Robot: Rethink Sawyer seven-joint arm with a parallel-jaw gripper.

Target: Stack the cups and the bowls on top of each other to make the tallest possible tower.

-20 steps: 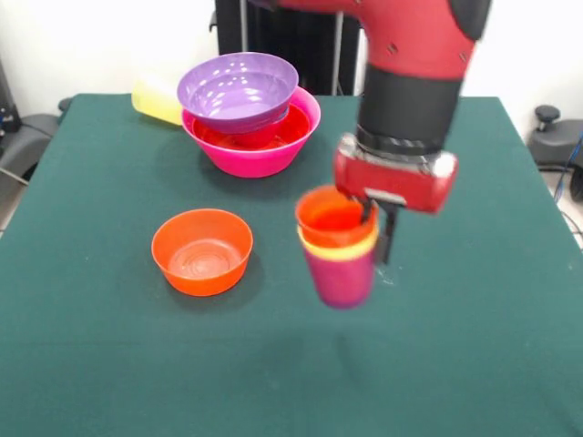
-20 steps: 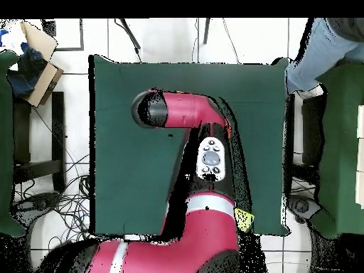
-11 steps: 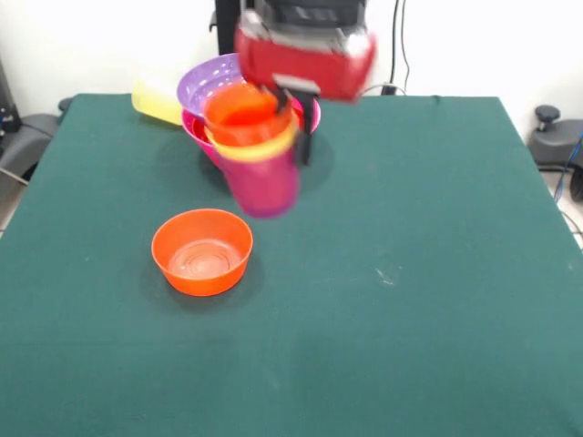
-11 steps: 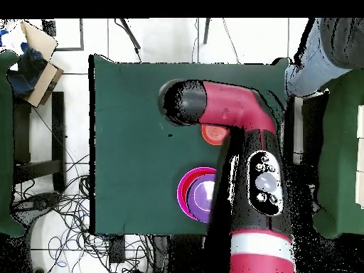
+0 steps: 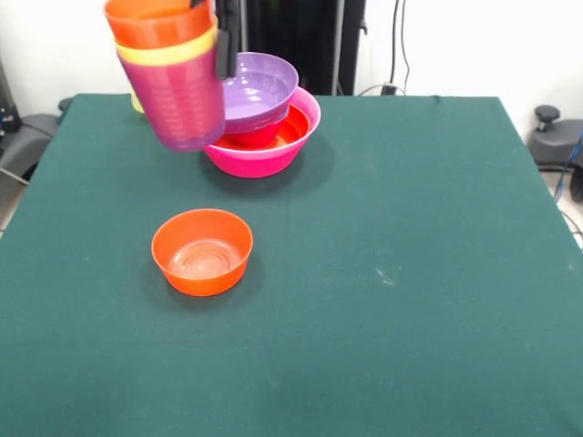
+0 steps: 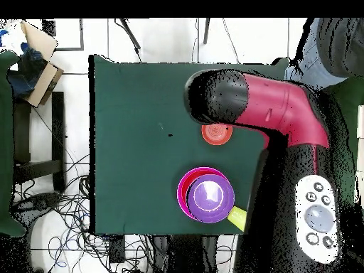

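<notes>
**Nested cups held high beside the bowl pile**

Three nested cups point(image 5: 171, 73) hang in the air at the upper left of the front view: a purple cup outermost, a yellow one inside it, an orange one innermost, the set tilted a little. A dark finger point(image 5: 221, 53) of the gripper point(image 5: 208, 27) runs down the outside of the rims on the right, and the gripper is clamped on the stack.

Just beside and behind the cups sits the tower point(image 5: 262, 123): the big pink bowl point(image 5: 264, 157) on the table point(image 5: 437, 273), something red inside it, and the wide purple bowl point(image 5: 260, 86) on top. A yellow cup point(image 6: 237, 217) lies touching the pile. A small orange bowl point(image 5: 201, 251) stands alone, well apart, upright and empty.

In the overhead view the red and black arm point(image 6: 270, 121) covers the lifted cups.
</notes>
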